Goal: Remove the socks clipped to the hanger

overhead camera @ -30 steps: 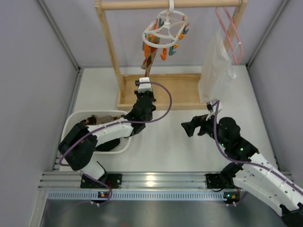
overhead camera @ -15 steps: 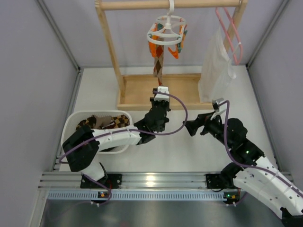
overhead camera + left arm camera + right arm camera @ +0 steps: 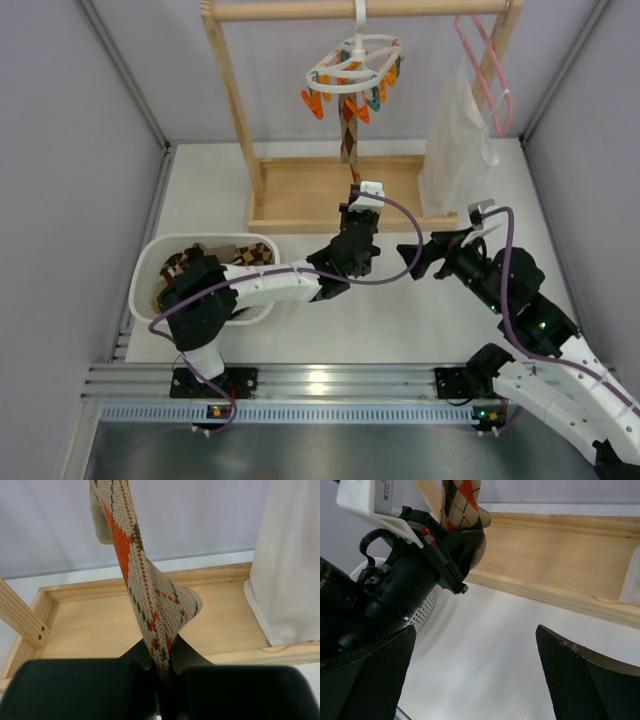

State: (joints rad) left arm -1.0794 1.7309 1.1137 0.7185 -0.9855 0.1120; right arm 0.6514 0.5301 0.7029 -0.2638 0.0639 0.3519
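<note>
Left gripper (image 3: 162, 669): jaws pressed together on the bottom end of one sock (image 3: 150, 592), cloth pinched in the slot between the black fingers. From the grip the sock runs straight up, drawn taut. It is tan with orange diamonds and brown lines.

Top view: the same sock's upper end is clipped under the hanger (image 3: 352, 60), directly above the left gripper. The white ring hangs tilted from the wooden rail. Orange clothespins (image 3: 313, 103) dangle along its rim.

Behind and below the left gripper is the wooden rack base (image 3: 100, 625). To its right hangs a white cloth bag (image 3: 290, 560).

More socks (image 3: 182, 265) lie in the white basket (image 3: 138, 288), back along the left arm near its base.

Right gripper (image 3: 418, 256): fingers (image 3: 367, 680) spread wide apart, nothing between them. It hangs over the bare table (image 3: 485, 630), just right of the left gripper, pointed at it and not touching. The gripped end of the sock shows ahead of it, up and to the left.
</note>
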